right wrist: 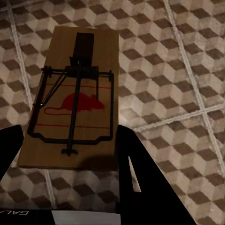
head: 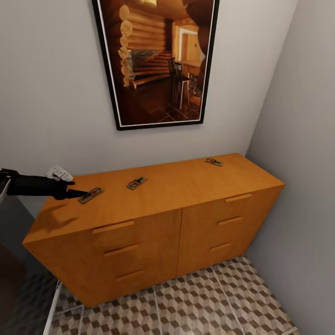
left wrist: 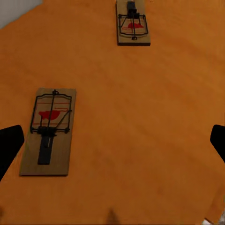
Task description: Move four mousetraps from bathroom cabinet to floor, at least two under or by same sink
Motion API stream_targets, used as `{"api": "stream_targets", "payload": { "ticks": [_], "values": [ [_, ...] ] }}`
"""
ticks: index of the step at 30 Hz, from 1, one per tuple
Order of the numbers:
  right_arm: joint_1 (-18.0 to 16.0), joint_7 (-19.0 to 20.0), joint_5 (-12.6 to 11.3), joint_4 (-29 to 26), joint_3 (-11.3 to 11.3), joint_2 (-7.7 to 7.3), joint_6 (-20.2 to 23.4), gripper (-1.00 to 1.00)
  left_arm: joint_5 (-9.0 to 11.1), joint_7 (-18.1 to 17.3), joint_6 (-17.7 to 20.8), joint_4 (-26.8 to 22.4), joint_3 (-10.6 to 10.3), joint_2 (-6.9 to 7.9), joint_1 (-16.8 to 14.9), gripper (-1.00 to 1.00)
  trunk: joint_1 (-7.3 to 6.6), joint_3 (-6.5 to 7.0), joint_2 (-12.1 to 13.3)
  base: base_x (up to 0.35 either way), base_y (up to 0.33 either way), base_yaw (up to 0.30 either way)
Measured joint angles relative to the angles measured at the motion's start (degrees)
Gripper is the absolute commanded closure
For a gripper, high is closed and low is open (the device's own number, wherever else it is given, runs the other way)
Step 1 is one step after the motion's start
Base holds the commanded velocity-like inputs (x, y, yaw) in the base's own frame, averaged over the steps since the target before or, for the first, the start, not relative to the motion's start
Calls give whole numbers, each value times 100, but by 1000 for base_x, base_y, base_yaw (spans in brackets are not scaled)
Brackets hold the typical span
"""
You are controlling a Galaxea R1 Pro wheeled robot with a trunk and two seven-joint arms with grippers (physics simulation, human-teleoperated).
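Three mousetraps lie flat on top of the cabinet (head: 153, 218), the low, wide orange-brown wooden one with flat drawer fronts and slim bar handles. The nearest mousetrap (head: 91, 195) lies at the left end of the surface, just ahead of my left claw (head: 80, 193); seen from my left wrist it is a small brown board (left wrist: 48, 131) with a red mouse mark and dark wire parts. The middle mousetrap (head: 137, 183) lies a little further along, apart from the first. The far mousetrap (head: 214, 162) lies near the right back corner. A fourth mousetrap (right wrist: 72, 101) sits between the fingers of my right claw (right wrist: 70, 154), above the bathroom floor (right wrist: 187, 70) with its brown, beige and white cube tiles.
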Motion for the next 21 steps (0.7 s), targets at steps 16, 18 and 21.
{"api": "stream_targets", "payload": {
  "ticks": [16,18,21],
  "values": [
    [0,10,0,0,0,8,0,100,-10,4,-4,19,-19,-62,1,-100,2,0,0,141,0,0],
    [0,11,0,0,0,9,0,100,-9,4,-4,24,-19,-64,0,-100,3,0,0,7,0,0],
    [0,13,0,1,0,9,0,100,-12,8,-5,129,-19,-66,-4,-100,3,0,0,2,0,0]
  ]
}}
